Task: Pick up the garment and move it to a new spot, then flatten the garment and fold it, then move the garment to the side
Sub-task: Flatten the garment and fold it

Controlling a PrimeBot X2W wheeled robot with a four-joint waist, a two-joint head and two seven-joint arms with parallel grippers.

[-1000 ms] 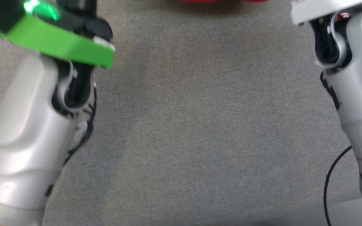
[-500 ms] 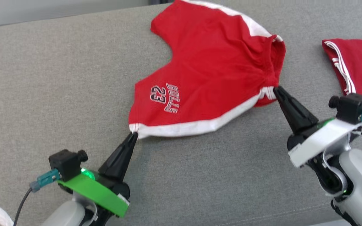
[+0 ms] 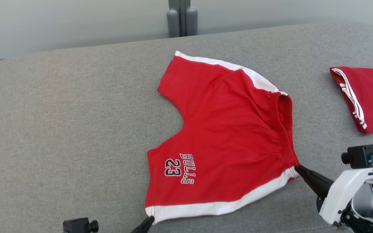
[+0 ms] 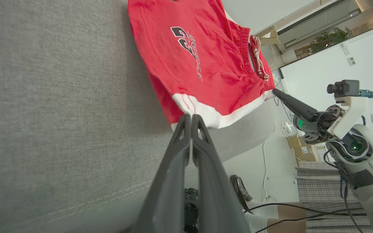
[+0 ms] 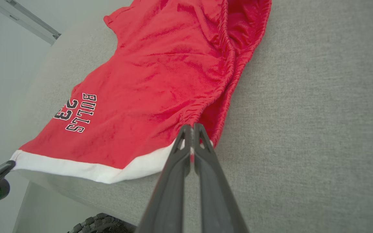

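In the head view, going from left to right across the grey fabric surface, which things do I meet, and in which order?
left gripper → red Bulls 23 shorts → right gripper → second red garment with white stripes

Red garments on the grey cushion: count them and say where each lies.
2. The red Bulls shorts lie spread at the middle; a folded red garment with white stripes lies at the right, cut off by the picture's edge. Others may lie out of view.
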